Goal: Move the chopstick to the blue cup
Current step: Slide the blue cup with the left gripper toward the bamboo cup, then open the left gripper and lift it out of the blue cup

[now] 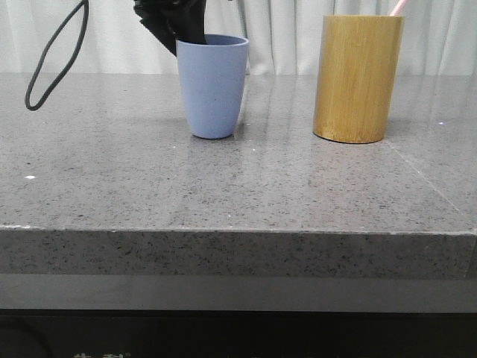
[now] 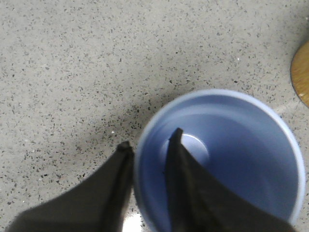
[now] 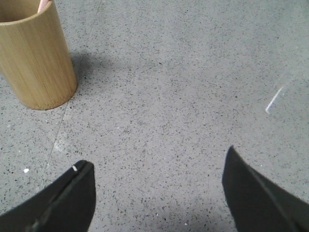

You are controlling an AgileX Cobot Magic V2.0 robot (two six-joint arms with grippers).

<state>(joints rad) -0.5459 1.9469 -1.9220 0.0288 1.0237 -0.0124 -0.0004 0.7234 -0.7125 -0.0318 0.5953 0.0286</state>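
Chopstick [image 1: 398, 7] stands upright in bamboo holder [image 1: 357, 78], nearer the wide-open, empty right gripper [image 3: 159, 188]; left gripper [image 2: 149, 162] straddles blue cup [image 1: 212, 86] rim.

front: low at the worktop [image 1: 238, 186] near edge, facing its far edge | left wrist: close above blue cup [image 2: 219, 159] | right wrist: higher, angled down; shares bamboo holder [image 3: 34, 58] with front
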